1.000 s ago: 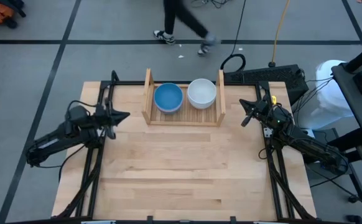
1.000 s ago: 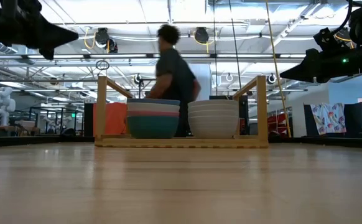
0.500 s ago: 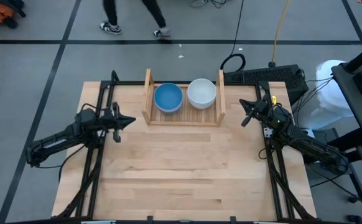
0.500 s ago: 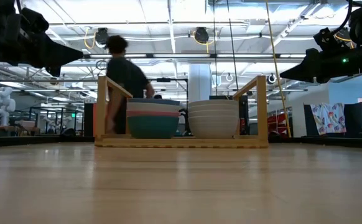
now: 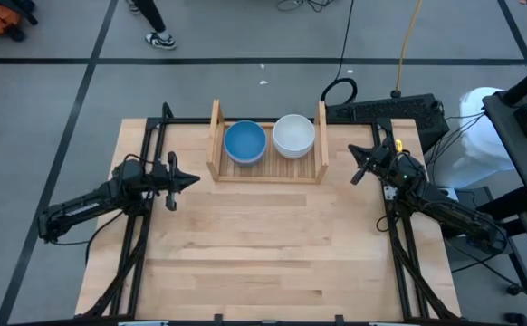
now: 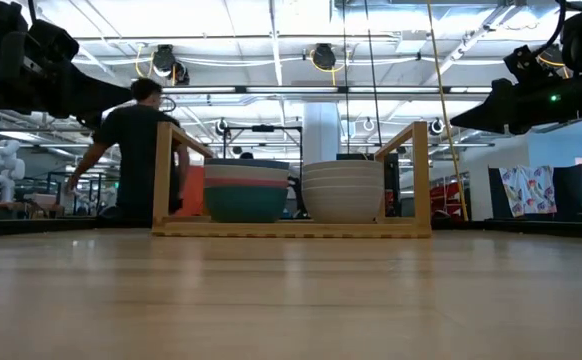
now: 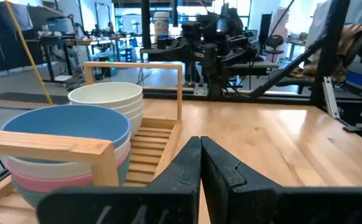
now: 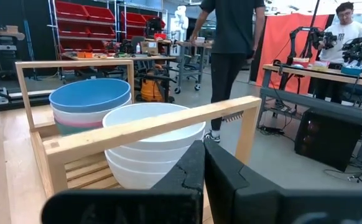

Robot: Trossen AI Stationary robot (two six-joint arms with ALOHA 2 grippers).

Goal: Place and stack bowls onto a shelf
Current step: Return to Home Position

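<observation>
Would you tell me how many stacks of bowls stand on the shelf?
2: the blue-topped stack by the shelf's left panel in the high view, and the white stack beside it, by the right panel.

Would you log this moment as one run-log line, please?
shelf: two bowl stacks | tops: blue bowl left, white bowl right | left gripper: shut, empty, beside shelf | right gripper: shut, empty, beside shelf

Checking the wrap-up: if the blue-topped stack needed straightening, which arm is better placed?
Left. The left gripper, shut, hovers just off the left end of the shelf, where the blue bowl tops its stack. The right gripper, also shut, has the white stack in between.
</observation>
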